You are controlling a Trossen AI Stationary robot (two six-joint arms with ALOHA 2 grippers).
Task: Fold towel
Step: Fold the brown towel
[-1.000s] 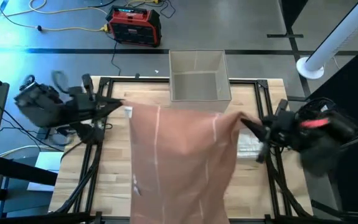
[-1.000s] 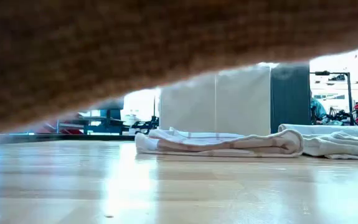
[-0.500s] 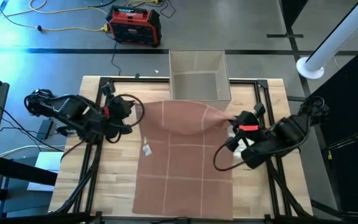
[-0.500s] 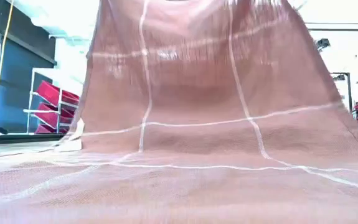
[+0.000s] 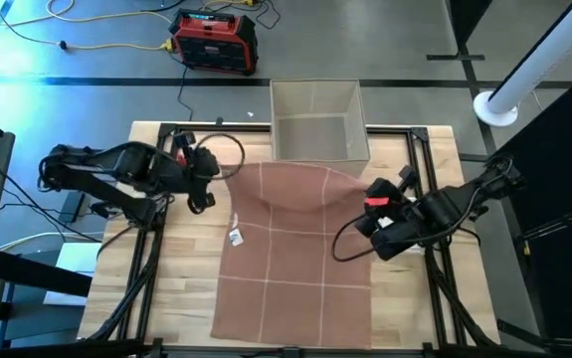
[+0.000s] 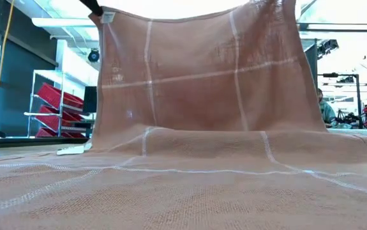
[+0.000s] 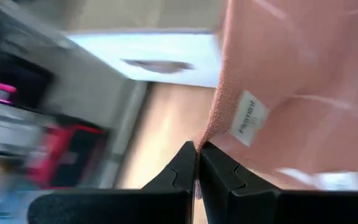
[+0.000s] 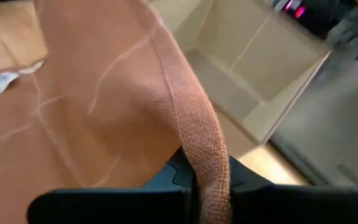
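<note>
Pink towel (image 5: 295, 249) hangs pinched between closed left fingers (image 7: 197, 163) and right fingers (image 8: 179, 174)

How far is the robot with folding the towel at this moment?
Done: the towel lies spread on the table, its near part flat. In hand: the left gripper pinches one far corner and the right gripper the other, both held up so the far edge hangs like a curtain in the low view. Left: no fold shows yet; that lifted edge must be carried over and laid down.
</note>
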